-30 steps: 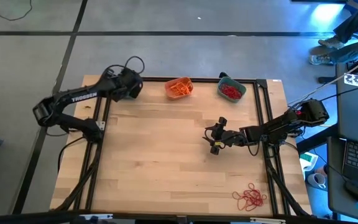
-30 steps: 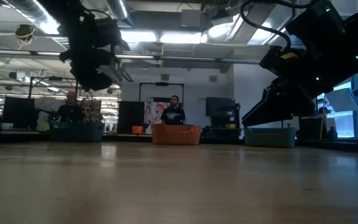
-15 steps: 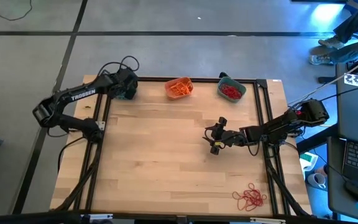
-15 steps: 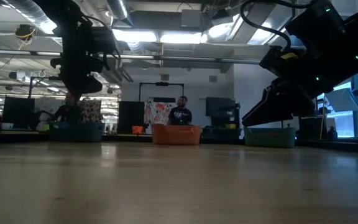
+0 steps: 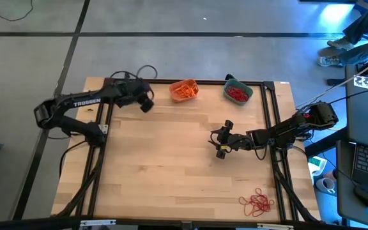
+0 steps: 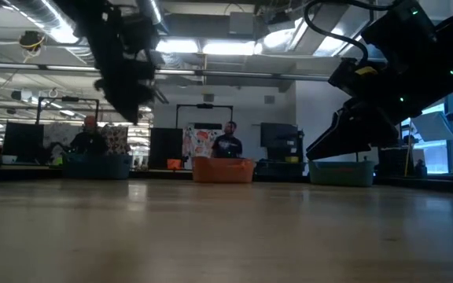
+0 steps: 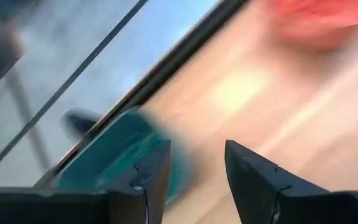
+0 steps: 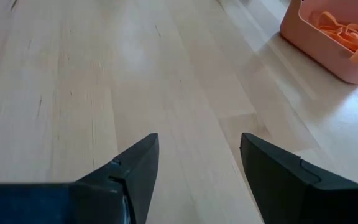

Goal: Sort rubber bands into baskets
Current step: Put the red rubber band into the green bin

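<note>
The left end effector [image 5: 147, 105], open and empty, was beside the teal basket [image 7: 114, 158], so the next move seemed to be fetching red bands [image 5: 257, 203] from the table's [image 5: 171, 166] near right corner.

You see bright ceiling lights [image 6: 211, 47] glaring low, dark arms against them, and the left wrist picture badly smeared.
</note>
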